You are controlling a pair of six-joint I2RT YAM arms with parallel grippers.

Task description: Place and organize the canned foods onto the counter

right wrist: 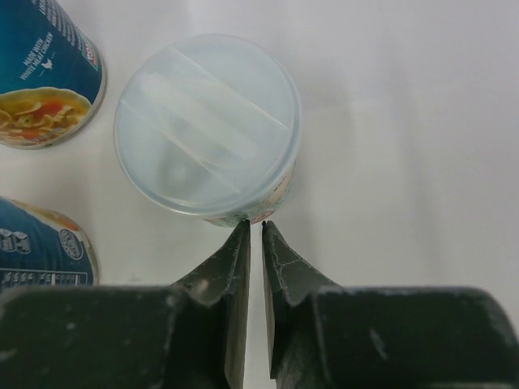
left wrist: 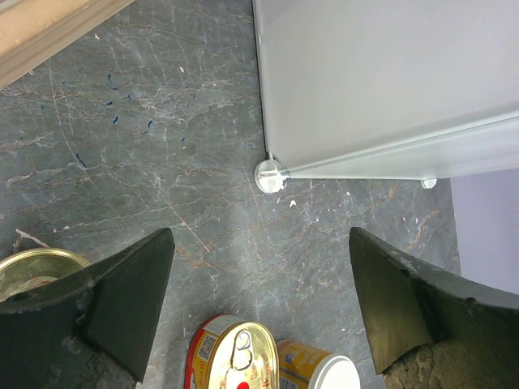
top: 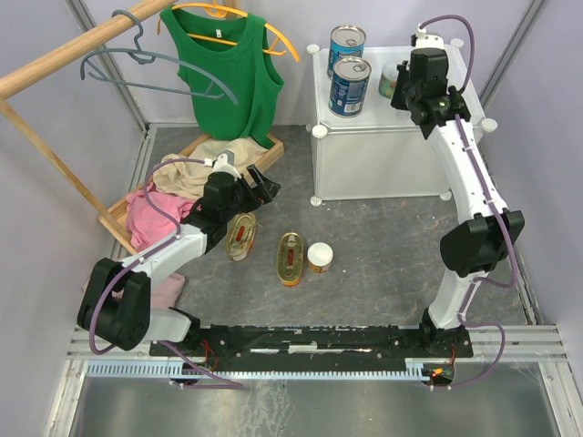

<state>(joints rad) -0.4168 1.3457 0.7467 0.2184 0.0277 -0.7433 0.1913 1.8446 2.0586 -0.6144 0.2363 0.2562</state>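
Jaws on left gripper [top: 261, 185] spread, empty, above table [top: 383, 246]. Nearest oval tin [top: 241, 235] lies just base-side of them, long axis running near-to-far; left arm is the nearer one. Right gripper [right wrist: 255, 231] jaws pressed together, holding nothing, just beside white-lidded can [right wrist: 207, 130] standing on counter [top: 373, 164].

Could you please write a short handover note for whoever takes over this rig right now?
Left gripper: open, empty, above the floor near the oval tins.
Right gripper: shut, empty, tips just beside the small white-lidded can on the counter.
Done: the far blue can, the near blue can and the small white-lidded can stand on the counter top.
Left: the left oval tin, the right oval tin and the orange-label can are on the floor, to be lifted up and lined up.
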